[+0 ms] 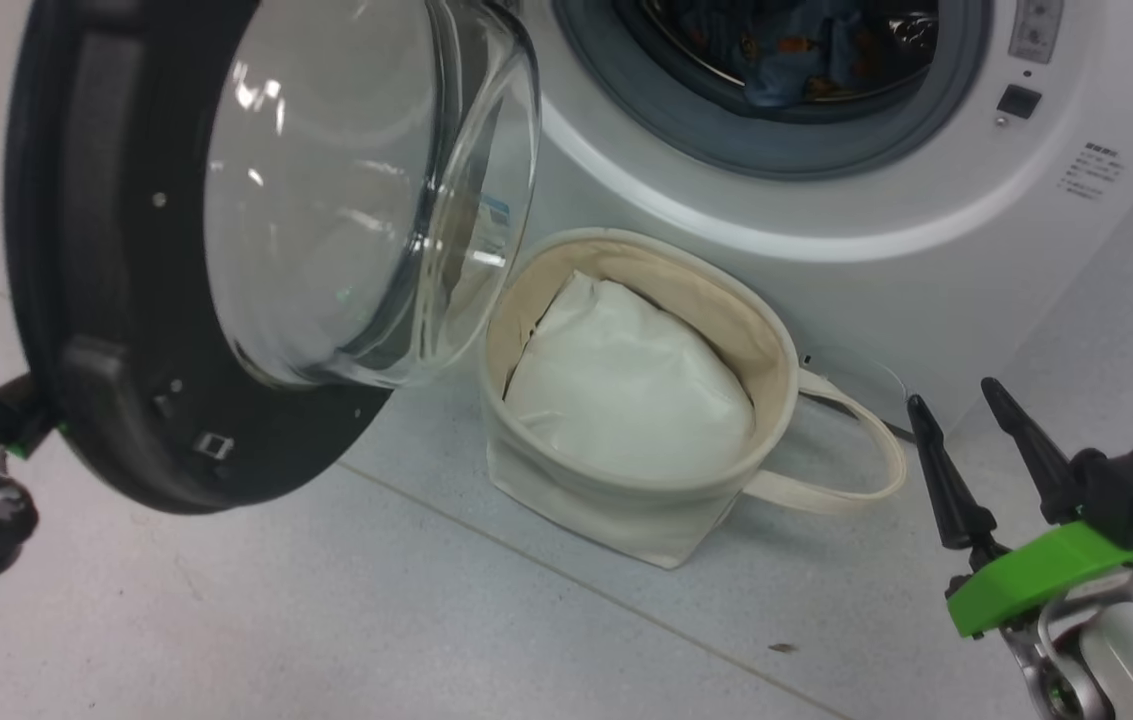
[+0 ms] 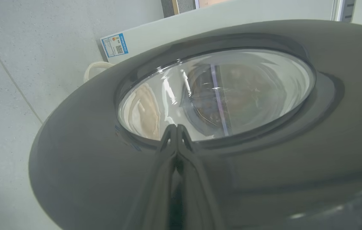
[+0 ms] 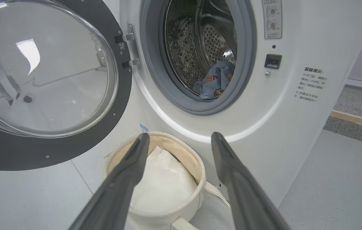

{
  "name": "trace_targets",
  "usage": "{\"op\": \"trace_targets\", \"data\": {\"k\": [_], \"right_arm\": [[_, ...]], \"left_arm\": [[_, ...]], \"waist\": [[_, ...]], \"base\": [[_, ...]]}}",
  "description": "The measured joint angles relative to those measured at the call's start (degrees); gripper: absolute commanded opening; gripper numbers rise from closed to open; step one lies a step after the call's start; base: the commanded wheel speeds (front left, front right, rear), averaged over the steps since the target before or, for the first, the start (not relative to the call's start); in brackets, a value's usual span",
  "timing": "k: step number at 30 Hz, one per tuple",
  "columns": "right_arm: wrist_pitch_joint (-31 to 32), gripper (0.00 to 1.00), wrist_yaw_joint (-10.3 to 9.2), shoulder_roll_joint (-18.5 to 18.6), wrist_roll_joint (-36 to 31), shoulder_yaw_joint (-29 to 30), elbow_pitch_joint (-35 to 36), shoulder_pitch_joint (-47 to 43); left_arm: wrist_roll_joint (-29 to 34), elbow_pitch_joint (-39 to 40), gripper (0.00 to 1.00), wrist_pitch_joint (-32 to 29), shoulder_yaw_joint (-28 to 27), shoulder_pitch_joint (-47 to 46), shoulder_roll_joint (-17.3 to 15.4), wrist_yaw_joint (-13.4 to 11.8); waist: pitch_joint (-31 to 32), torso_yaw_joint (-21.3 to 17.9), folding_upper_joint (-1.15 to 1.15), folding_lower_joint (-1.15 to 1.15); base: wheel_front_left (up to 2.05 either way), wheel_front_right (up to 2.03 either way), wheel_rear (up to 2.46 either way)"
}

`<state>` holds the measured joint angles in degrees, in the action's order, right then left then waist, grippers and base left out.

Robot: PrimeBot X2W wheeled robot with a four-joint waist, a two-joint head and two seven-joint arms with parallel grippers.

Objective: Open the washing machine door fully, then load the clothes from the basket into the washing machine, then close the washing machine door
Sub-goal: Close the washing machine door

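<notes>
The pale speckled floor (image 1: 326,600) is carrying the washing machine (image 1: 826,280) at twelve o'clock. The basket (image 1: 576,490) is sitting just before it, its loop handle (image 1: 831,500) trailing toward four o'clock. A dark speck (image 1: 781,648), perhaps debris, is lying at five o'clock.

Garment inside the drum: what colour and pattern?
The clothes are light blue with small orange-brown cartoon prints. Clearest in the right wrist view.

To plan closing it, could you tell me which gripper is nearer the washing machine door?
Left. The left gripper, shut, is right at the black rim of the washing machine door; the right gripper, open, is apart, to the right of the basket.
</notes>
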<state>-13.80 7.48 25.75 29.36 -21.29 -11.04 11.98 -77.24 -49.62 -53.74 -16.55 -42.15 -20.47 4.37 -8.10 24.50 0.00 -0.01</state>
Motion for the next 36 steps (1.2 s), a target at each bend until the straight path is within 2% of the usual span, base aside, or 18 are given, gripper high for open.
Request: {"op": "trace_targets", "data": {"k": [3,11,20,27,36], "right_arm": [[-0.4,1.00,0.00,-0.4,0.1,-0.2,-0.6,-1.1],[-0.5,1.00,0.00,-2.1,0.5,-0.8,-1.2,-1.8],[-0.5,1.00,0.00,-4.1,0.5,-0.4,-1.2,-1.8],[-0.5,1.00,0.00,-5.1,0.4,0.2,-1.1,-1.8],[-0.5,1.00,0.00,-6.2,-0.1,1.6,-0.4,-1.7]], "left_arm": [[0.0,3.6,0.00,-1.5,1.1,2.6,1.2,-0.9],[0.0,15.2,0.00,-4.7,2.9,8.6,4.1,-5.3],[-0.1,27.5,0.00,-6.6,4.2,12.7,6.9,-10.7],[-0.6,33.1,0.00,-7.4,5.2,14.0,8.7,-12.9],[-0.6,36.6,0.00,-6.3,6.3,13.8,11.3,-13.5]], "waist": [[1.0,0.0,0.00,0.00],[2.9,-0.8,0.00,0.00],[3.7,-4.1,0.00,0.00],[3.3,-7.1,0.00,0.01],[1.9,-11.9,0.00,0.01]], "base": [[0.00,0.00,0.00],[0.00,0.00,0.00],[0.00,0.00,0.00],[0.00,0.00,0.00],[0.00,0.00,0.00]]}}
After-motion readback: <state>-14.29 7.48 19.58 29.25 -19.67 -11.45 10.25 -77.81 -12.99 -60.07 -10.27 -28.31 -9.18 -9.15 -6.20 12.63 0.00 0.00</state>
